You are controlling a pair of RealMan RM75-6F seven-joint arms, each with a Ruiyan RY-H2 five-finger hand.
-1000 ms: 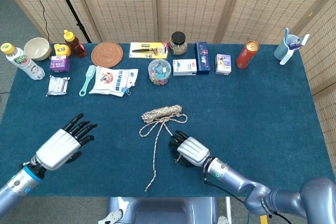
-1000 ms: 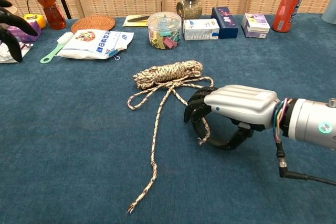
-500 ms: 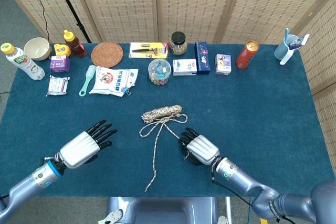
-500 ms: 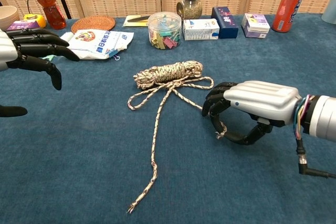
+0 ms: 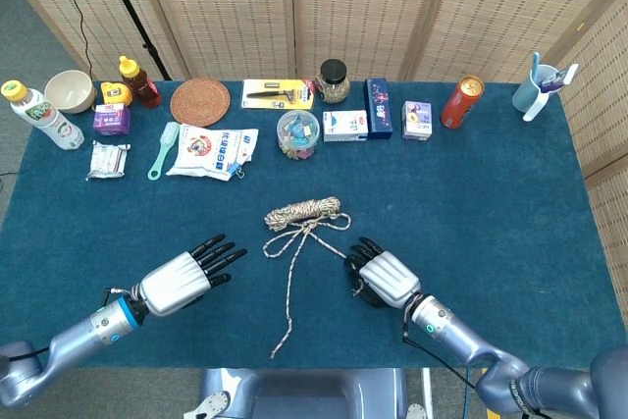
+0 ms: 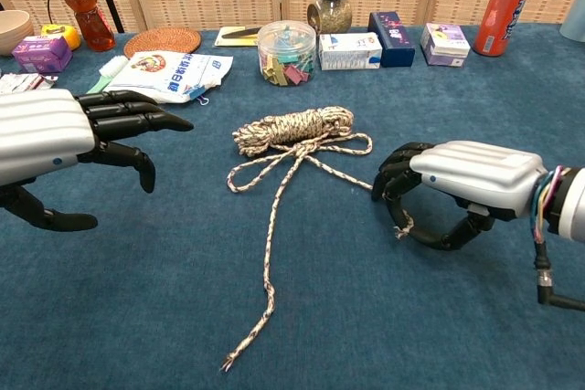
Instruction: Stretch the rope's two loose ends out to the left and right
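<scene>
Right robot hand grips one rope end; left robot hand open, empty. Advice: pull rightward low; left takes the long end.

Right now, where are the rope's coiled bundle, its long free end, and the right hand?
coiled bundle [image 6: 292, 128], chest view, middle of the coil.
long free end [image 6: 228, 361], chest view, frayed tip.
right hand [image 6: 462, 180], chest view, back shell.

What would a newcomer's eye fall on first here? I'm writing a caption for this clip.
First, the rope: a coiled bundle at the table's middle, with one loose end trailing toward the near edge. Next, the two silver and black hands flanking it: the right hand pinches the other loose end, while the left hand hovers open, fingers pointing at the rope. Behind runs a row of bottles, boxes and jars.
</scene>
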